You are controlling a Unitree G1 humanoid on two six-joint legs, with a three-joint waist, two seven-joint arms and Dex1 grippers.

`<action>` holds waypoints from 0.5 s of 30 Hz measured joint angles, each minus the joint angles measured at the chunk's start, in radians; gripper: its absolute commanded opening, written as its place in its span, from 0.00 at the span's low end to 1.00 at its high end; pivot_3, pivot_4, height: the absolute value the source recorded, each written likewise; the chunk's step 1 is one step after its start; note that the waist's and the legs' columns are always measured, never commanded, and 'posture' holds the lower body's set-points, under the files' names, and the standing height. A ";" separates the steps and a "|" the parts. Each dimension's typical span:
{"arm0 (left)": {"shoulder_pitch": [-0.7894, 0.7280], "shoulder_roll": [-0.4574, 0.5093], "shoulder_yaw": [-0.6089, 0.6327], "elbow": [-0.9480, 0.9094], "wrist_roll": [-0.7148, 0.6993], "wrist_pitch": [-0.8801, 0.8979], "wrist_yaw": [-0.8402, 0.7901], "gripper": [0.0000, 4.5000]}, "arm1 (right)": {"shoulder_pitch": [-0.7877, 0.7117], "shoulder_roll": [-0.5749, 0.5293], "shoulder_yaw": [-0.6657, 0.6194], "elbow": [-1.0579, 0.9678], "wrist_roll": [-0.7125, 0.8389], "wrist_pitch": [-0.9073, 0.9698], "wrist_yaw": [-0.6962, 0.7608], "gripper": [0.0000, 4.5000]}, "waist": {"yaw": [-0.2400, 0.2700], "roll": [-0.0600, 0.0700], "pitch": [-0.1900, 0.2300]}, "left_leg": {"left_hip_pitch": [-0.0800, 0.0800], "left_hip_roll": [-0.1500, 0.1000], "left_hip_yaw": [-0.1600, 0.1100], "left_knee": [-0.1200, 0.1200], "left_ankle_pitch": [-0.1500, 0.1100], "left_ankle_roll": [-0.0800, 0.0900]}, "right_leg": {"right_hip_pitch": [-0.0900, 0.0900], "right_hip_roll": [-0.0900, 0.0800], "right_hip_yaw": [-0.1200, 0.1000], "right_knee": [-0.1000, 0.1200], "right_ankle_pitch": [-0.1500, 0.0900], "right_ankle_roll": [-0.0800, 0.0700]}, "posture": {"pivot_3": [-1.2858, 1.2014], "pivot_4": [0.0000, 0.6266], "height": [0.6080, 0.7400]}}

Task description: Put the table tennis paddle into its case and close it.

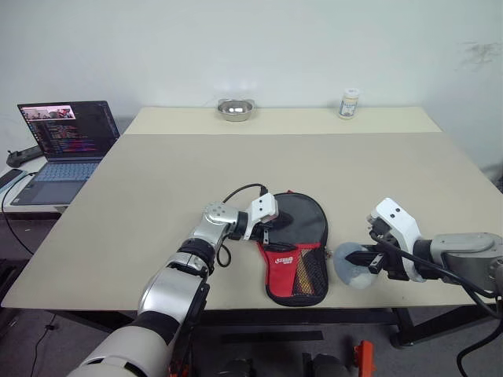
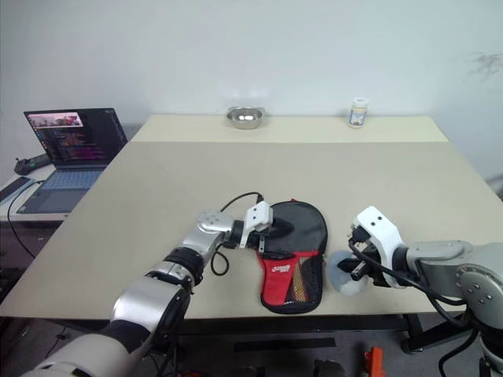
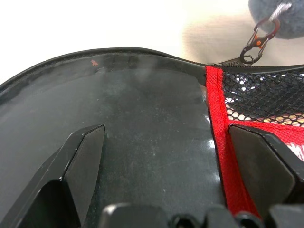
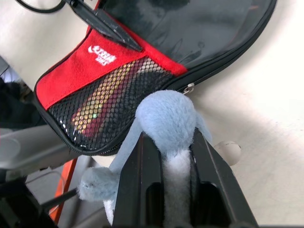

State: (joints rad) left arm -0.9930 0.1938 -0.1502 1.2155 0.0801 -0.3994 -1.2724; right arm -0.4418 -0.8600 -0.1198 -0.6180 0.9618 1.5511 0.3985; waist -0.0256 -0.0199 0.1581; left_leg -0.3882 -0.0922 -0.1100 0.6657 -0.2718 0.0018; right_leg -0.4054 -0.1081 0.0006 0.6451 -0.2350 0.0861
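Observation:
The case lies flat near the table's front edge, black upper part and red lower part with a mesh pocket. Behind the mesh a tan and red striped shape shows. The rest of the table tennis paddle is hidden. My left gripper rests open on the case's black face, one finger on the black, the other by the red seam. A grey-blue plush charm hangs from the zip by a small carabiner. My right gripper is shut on this charm, just right of the case.
An open laptop stands on a side surface at the left. A metal bowl and a small jar sit at the table's far edge. The table's front edge runs right below the case.

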 measured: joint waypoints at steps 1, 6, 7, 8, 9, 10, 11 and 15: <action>0.000 0.000 0.000 0.002 0.001 -0.003 0.003 1.00 | -0.004 -0.006 0.005 0.000 -0.001 -0.006 0.010 0.04 | 0.000 0.000 0.000 | 0.000 0.000 0.000 0.000 0.000 0.000 | 0.000 0.000 0.000 0.000 0.000 0.000 | 0.52 0.24 1.00; 0.000 -0.008 0.000 0.016 0.005 -0.008 0.032 1.00 | 0.019 -0.040 0.020 -0.018 0.003 -0.016 0.051 0.04 | 0.004 -0.001 -0.001 | 0.002 0.000 -0.001 0.000 0.000 0.000 | 0.002 0.000 -0.001 0.000 0.000 0.000 | 0.52 0.24 1.00; 0.000 -0.010 0.000 0.019 0.005 -0.008 0.037 1.00 | 0.032 -0.046 0.019 -0.022 0.004 -0.014 0.057 0.04 | 0.005 -0.001 -0.001 | 0.002 0.000 -0.001 0.000 0.000 0.000 | 0.002 0.000 -0.001 0.000 0.000 0.000 | 0.52 0.24 1.00; 0.000 -0.014 -0.001 0.020 0.006 -0.007 0.041 1.00 | 0.049 -0.053 0.015 -0.031 0.007 -0.013 0.063 0.04 | 0.006 -0.001 -0.001 | 0.002 0.000 -0.001 0.000 0.000 0.000 | 0.002 0.000 -0.001 0.000 0.000 0.000 | 0.52 0.24 1.00; 0.000 -0.022 -0.001 0.022 0.007 -0.006 0.049 1.00 | 0.087 -0.074 -0.004 -0.056 0.021 -0.010 0.079 0.04 | 0.014 -0.001 -0.002 | 0.002 0.000 -0.001 0.000 0.000 0.000 | 0.003 -0.001 -0.001 0.000 0.000 0.000 | 0.52 0.24 1.00; 0.002 -0.026 -0.001 0.023 0.007 -0.006 0.054 1.00 | 0.120 -0.090 -0.021 -0.077 0.039 -0.006 0.092 0.04 | 0.020 -0.002 -0.002 | 0.002 0.000 -0.001 0.000 0.000 0.000 | 0.003 -0.001 -0.001 0.000 0.000 0.000 | 0.52 0.24 1.00; 0.003 -0.027 -0.001 0.025 0.007 -0.005 0.058 1.00 | 0.139 -0.099 -0.032 -0.094 0.050 -0.004 0.102 0.04 | 0.023 -0.002 -0.002 | 0.002 0.000 -0.001 0.000 0.000 0.000 | 0.003 -0.001 -0.001 0.000 0.000 0.000 | 0.52 0.24 1.00; 0.005 -0.040 -0.003 0.031 0.011 0.000 0.081 1.00 | 0.261 -0.121 -0.090 -0.188 0.125 -0.008 0.138 0.04 | 0.031 -0.003 -0.003 | 0.006 0.000 -0.002 0.000 0.000 0.001 | 0.009 -0.001 -0.003 -0.002 0.000 0.001 | 0.52 0.24 1.00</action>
State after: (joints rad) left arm -0.9879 0.1538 -0.1530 1.2465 0.0915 -0.3994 -1.1909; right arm -0.1807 -0.9810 -0.2095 -0.8062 1.0864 1.5432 0.5365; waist 0.0055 -0.0230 0.1550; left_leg -0.3818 -0.0918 -0.1122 0.6658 -0.2723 0.0024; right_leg -0.3961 -0.1088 -0.0029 0.6433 -0.2355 0.0869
